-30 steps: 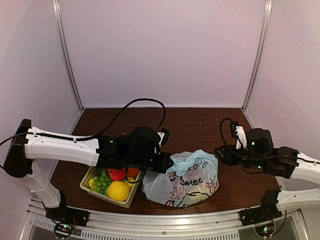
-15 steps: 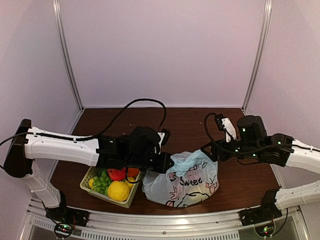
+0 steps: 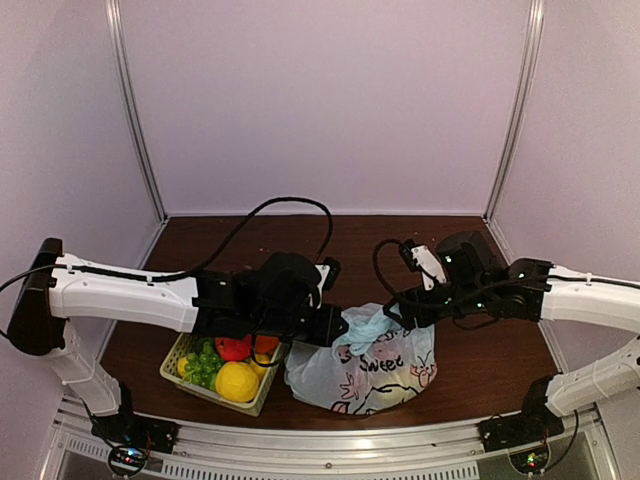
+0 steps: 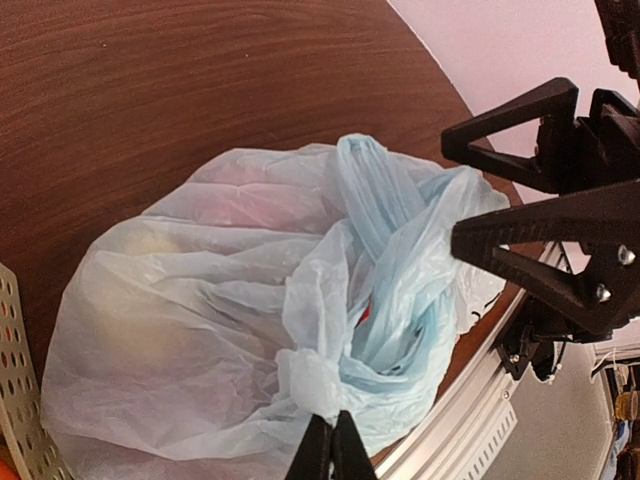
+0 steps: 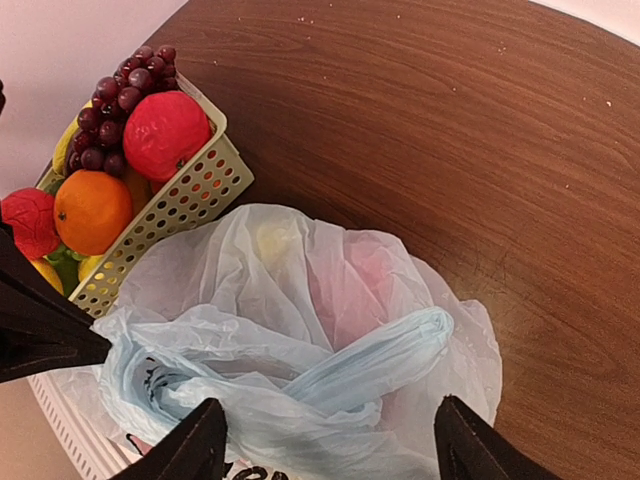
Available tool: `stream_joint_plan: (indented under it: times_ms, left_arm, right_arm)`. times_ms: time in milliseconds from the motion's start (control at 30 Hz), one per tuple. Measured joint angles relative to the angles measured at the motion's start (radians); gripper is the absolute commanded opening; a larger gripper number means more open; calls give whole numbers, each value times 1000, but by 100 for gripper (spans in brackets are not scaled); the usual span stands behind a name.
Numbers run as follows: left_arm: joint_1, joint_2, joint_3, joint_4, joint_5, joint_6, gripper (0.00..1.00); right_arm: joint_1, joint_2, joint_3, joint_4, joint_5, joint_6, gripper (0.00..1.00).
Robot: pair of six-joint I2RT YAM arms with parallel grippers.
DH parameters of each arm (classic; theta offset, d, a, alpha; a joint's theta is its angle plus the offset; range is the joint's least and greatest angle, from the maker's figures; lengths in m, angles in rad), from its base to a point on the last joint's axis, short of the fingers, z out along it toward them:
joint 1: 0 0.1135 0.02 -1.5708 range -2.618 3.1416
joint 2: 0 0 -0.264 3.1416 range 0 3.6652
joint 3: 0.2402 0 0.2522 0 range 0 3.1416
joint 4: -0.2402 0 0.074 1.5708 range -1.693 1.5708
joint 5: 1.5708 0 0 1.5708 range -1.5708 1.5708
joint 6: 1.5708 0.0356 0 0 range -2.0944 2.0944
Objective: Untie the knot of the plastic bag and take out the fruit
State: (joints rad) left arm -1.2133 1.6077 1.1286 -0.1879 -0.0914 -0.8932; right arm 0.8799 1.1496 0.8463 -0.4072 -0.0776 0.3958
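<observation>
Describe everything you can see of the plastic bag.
The plastic bag is thin, translucent pale blue film, crinkled and slumped on the brown table, its side against the basket. Dark print shows low on its near side. Faint yellow and pink shapes show through. Its handles lie bunched on top. The left gripper, shut, pinches a fold of film; the right gripper hangs open over its top.

One plastic bag (image 5: 300, 290), and one basket (image 5: 180, 205) to its left holding one orange (image 5: 92, 210), two red fruits (image 5: 165, 133) and one dark grape bunch (image 5: 115, 115).
</observation>
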Motion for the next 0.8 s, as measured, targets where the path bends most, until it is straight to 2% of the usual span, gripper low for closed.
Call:
stream_joint_plan:
  times_ms: [133, 200, 267, 400, 600, 800]
  left_arm:
    - [0, 0, 0, 0, 0, 0, 0]
    - [0, 0, 0, 0, 0, 0, 0]
    - [0, 0, 0, 0, -1, 0, 0]
    - [0, 0, 0, 0, -3, 0, 0]
    - [0, -15, 0, -1, -11, 1, 0]
    - [0, -55, -1, -7, -32, 6, 0]
  right_arm:
    - [2, 26, 2, 1, -5, 1, 60]
    - [5, 29, 2, 5, -9, 3, 47]
    - [6, 29, 2, 12, -13, 10, 30]
    - [6, 28, 2, 29, -16, 31, 9]
    - [6, 4, -8, 39, 7, 69, 0]
    - [5, -79, -14, 45, 75, 128, 0]
